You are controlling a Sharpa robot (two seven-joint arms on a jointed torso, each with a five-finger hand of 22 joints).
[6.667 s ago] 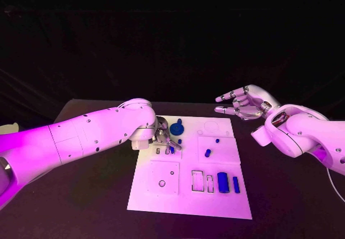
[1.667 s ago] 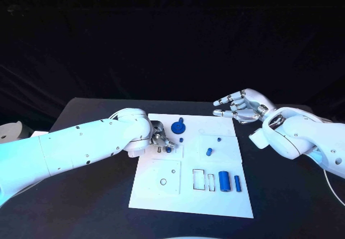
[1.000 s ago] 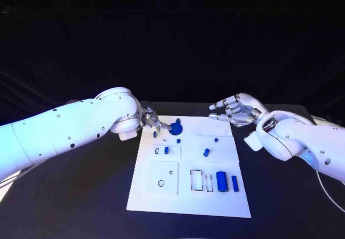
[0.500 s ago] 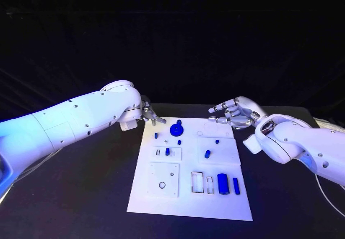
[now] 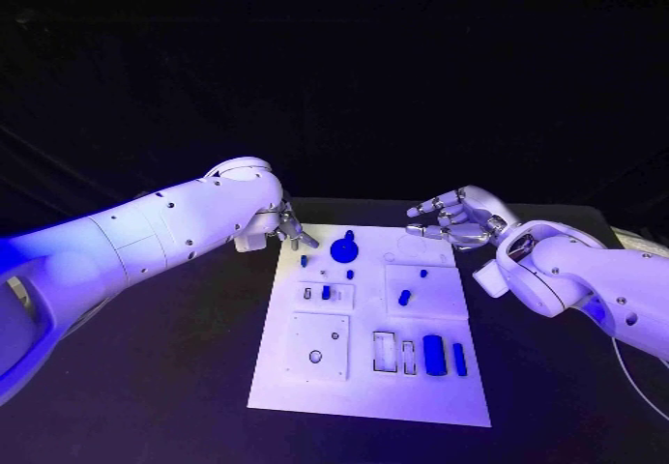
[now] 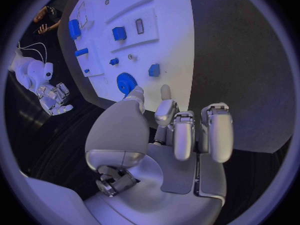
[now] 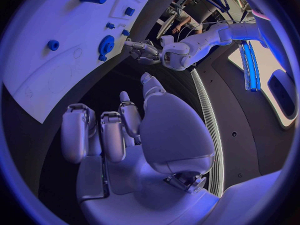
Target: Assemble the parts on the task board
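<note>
The task board (image 5: 369,329) is a flat white plate lying in the middle of the black table (image 5: 167,348); it looks rigid and thin, and serves as a base rather than something to lift. The left hand (image 5: 292,232) hovers at the board's far left corner, fingers curled and holding nothing. The right hand (image 5: 453,220) hangs just off the far right corner, fingers loosely curled and apart, also empty.

On the board, the blue cylinder (image 5: 434,354) lies near the right edge beside a slimmer blue bar (image 5: 457,359). Both look hard, light and smooth, so likely to roll or slip; a pinch across the middle seems safest. The blue gear (image 5: 343,250) stands at the far end, best taken by its toothed rim. The small peg (image 5: 404,297) is tiny and needs a fingertip pinch.
</note>
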